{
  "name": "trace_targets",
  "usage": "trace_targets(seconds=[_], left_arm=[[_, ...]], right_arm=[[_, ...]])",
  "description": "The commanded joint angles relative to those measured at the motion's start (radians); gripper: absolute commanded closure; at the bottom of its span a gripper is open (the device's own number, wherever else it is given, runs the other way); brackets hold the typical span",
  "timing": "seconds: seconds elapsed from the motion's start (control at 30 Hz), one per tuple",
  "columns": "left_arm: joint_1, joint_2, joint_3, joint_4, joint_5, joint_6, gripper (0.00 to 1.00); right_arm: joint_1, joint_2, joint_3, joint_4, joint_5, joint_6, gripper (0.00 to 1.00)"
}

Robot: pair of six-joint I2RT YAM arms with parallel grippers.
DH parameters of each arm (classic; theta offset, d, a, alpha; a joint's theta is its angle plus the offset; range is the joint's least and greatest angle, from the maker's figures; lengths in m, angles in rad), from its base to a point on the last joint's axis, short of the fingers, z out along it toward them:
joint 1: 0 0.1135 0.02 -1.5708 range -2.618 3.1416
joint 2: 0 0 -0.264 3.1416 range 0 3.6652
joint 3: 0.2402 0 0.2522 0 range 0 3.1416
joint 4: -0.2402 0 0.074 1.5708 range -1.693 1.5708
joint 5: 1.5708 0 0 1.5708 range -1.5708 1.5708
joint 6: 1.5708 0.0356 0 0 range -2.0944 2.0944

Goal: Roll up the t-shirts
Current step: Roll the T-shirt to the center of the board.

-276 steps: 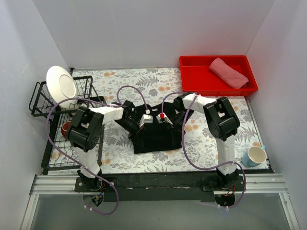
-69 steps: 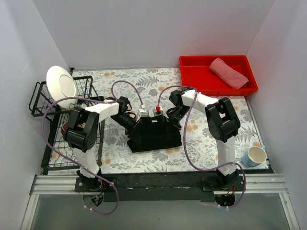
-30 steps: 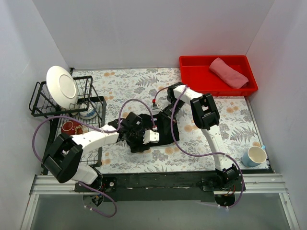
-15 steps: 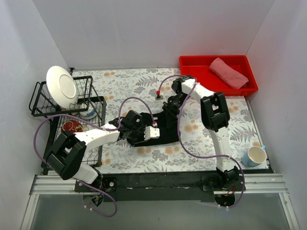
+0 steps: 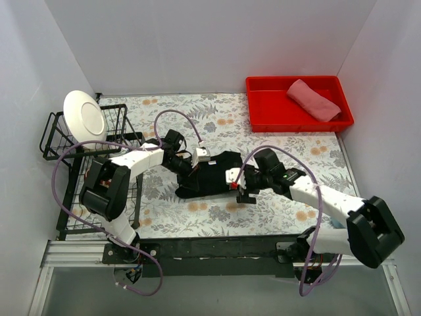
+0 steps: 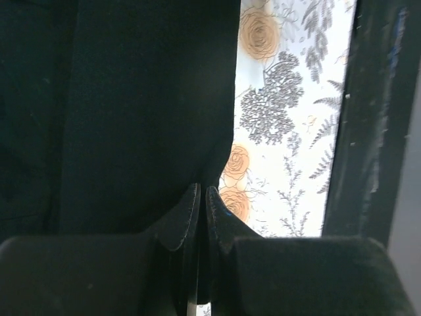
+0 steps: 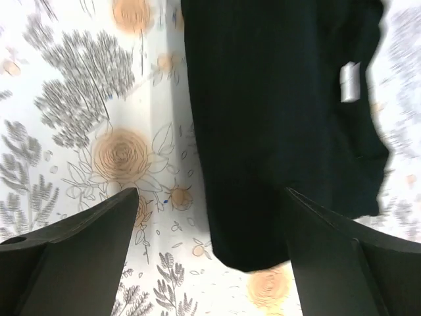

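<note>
On the floral tablecloth (image 5: 164, 115), the left gripper (image 6: 202, 191) is pinched tight on one edge of the large black cloth t-shirt (image 5: 214, 179), and the right gripper (image 7: 212, 197) hangs spread wide over its other end. The shirt lies folded mid-table, long axis left to right, its white neck label (image 7: 348, 82) showing in the right wrist and top external views. The red plastic tray (image 5: 263, 120) in the far right corner holds the salmon-pink t-shirt (image 5: 314, 99).

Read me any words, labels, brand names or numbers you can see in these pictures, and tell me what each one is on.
No text can be read anywhere.
Small white tag on the large black cloth t-shirt: too blurred to read.
</note>
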Motion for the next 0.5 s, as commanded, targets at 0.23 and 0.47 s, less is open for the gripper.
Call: trace_targets(seconds=[0.23,0.47], left_arm=[[0.045,0.040,0.051,-0.081,0.159,-0.005,1.00],[0.085,0.069,0.057,-0.095,0.181,-0.004,1.00]], right_arm=[[0.050,0.156,0.005,0.298,0.096,-0.029,0.15],[0.062,0.200,-0.037,0.329,0.027,-0.198,0.18]])
